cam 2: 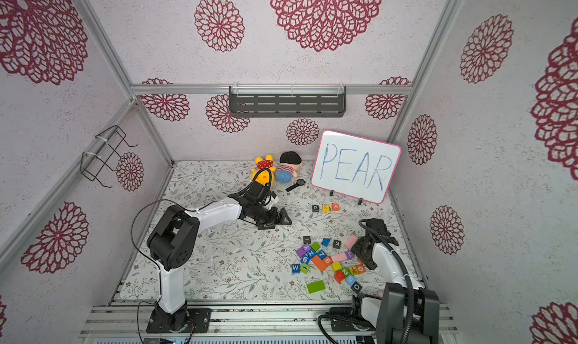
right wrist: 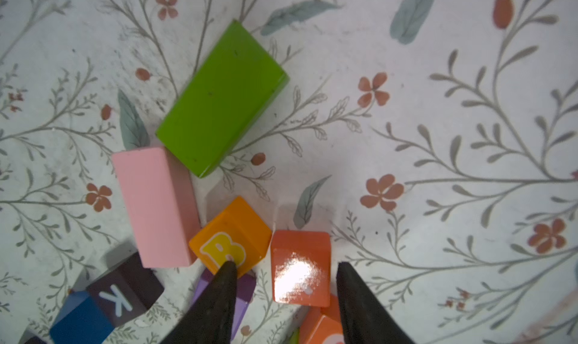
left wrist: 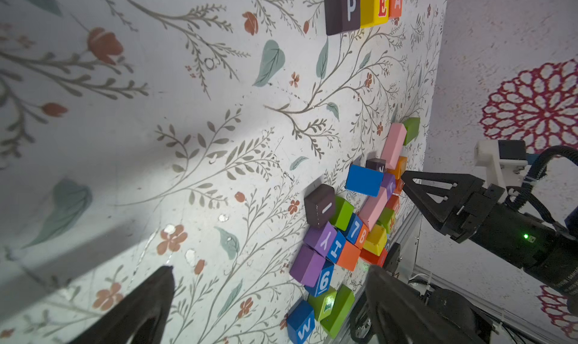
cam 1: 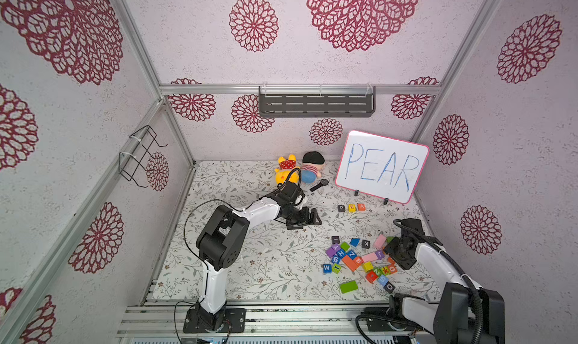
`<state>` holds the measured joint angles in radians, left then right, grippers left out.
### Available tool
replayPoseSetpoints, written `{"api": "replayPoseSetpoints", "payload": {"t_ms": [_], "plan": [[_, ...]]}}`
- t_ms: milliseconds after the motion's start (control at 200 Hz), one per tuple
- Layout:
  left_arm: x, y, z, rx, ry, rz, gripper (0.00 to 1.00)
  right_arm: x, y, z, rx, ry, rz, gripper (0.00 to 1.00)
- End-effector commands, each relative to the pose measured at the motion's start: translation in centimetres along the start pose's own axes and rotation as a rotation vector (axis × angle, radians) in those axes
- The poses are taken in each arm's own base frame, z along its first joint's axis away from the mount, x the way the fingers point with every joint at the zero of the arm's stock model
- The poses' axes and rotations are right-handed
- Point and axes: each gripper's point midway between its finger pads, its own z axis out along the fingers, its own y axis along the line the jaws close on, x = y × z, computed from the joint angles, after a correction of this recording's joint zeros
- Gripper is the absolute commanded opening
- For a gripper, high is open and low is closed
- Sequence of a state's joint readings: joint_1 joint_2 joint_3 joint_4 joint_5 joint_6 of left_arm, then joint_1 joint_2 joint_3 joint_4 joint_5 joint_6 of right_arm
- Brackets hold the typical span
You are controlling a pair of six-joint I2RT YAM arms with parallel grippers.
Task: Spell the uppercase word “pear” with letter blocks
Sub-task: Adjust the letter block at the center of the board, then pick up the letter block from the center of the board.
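P block [cam 1: 341, 208] black | E block [cam 1: 352, 207] yellow | A block [cam 1: 361, 206] orange | row with small gaps, letters up, before whiteboard

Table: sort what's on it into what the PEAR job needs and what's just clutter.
Job: P block, E block, A block, orange-red cube between the open jaws of the right gripper (letter lost in glare).
Clutter: plush toys, K block, green oblong, pink oblong.
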<state>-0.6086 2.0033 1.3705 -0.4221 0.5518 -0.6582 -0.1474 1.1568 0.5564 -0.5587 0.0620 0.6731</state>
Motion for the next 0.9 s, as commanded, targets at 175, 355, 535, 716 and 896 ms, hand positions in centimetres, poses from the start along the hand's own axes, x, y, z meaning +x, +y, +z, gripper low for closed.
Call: {"api": "replayPoseSetpoints", "payload": {"t_ms": [175, 355, 535, 716, 896], "plan": [[-0.8, -1.9, -2.0, 0.038, -0.059, 0.046, 0.98, -1.1, 0.5, -0.2, -0.015, -0.051, -0.047, 0.54], [-0.8, -2.0, -1.8, 0.041, -0.054, 0.043, 0.98, -2.1, 1.3, -0.9, -0.039, -0.075, -0.075, 0.6], [-0.7, -2.1, -1.8, 0.043, -0.051, 0.046, 0.98, -1.9, 0.8, -2.1, -0.033, -0.093, -0.062, 0.57], [-0.5, -2.0, -1.5, 0.045, -0.046, 0.047, 0.98, -1.3, 0.6, -2.4, -0.055, -0.096, -0.027, 0.51], [-0.2, -1.9, -1.4, 0.041, -0.044, 0.048, 0.98, 0.3, 0.2, -1.4, -0.065, -0.053, 0.018, 0.48]]}}
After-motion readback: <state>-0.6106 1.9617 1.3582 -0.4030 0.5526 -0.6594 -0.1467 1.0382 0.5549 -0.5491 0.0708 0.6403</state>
